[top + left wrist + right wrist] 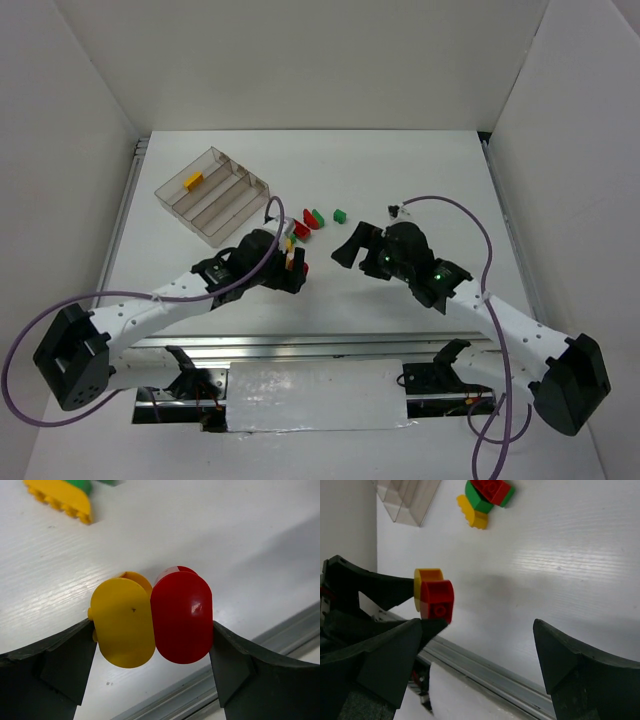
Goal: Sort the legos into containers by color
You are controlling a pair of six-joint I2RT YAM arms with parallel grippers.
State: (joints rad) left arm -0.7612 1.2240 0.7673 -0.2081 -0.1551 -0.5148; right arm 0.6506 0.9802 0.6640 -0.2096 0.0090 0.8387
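My left gripper (pixel 152 650) is shut on two rounded legos pressed side by side, a yellow one (pixel 122 622) and a red one (pixel 181 617), held well above the table. In the top view it (pixel 296 265) sits below the loose pile of red, green and yellow legos (pixel 308 222). A single green lego (pixel 340 214) lies to the pile's right. The clear three-compartment tray (pixel 228 208) stands at the back left with one yellow lego (pixel 194 181) in it. My right gripper (pixel 350 248) is open and empty, right of the left one; its view shows the held pair (pixel 436 600).
A loose yellow lego (pixel 60 497) and a green one (pixel 80 484) lie ahead of the left gripper. The metal rail (pixel 510 680) runs along the table's near edge. White walls close in the table on three sides.
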